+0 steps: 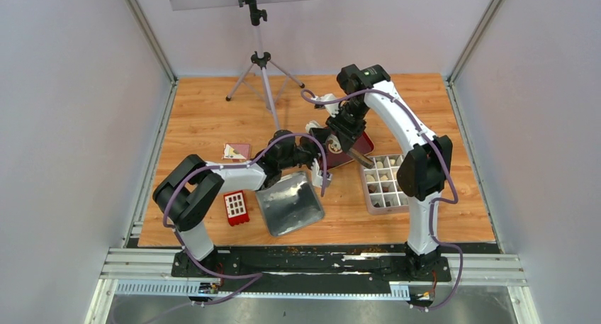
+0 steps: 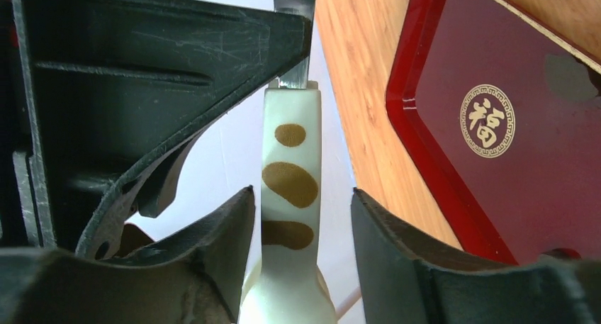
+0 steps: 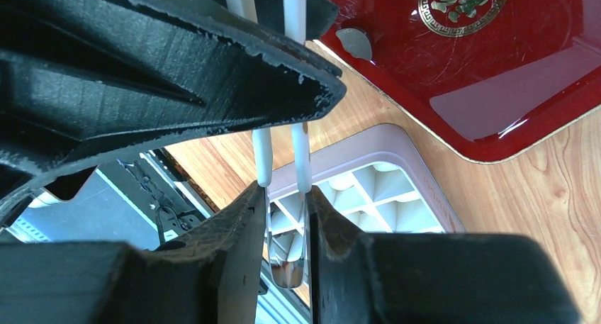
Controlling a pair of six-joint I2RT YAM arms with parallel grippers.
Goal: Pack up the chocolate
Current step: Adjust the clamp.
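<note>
The chocolate (image 1: 383,176) shows as small cream and dark pieces in several cells of a pale divided box (image 1: 369,197), right of centre. The right wrist view shows cream pieces (image 3: 340,184) in that box's (image 3: 368,143) cells. My right gripper (image 3: 286,191) is shut on metal tongs (image 3: 287,267) with white sleeves, and in the top view it (image 1: 340,136) hangs over the red tray (image 1: 363,141). My left gripper (image 2: 301,196) is open around a cream handle with brown spots (image 2: 290,182); in the top view it (image 1: 315,152) sits by the tray's left edge. A small rounded piece (image 3: 353,42) lies on the tray (image 3: 496,90).
A metal tin lid (image 1: 289,203) lies in front of the left arm, with a red block with white squares (image 1: 235,207) to its left. A small card (image 1: 236,151) lies further back. A tripod (image 1: 261,62) stands at the back of the wooden table (image 1: 212,118).
</note>
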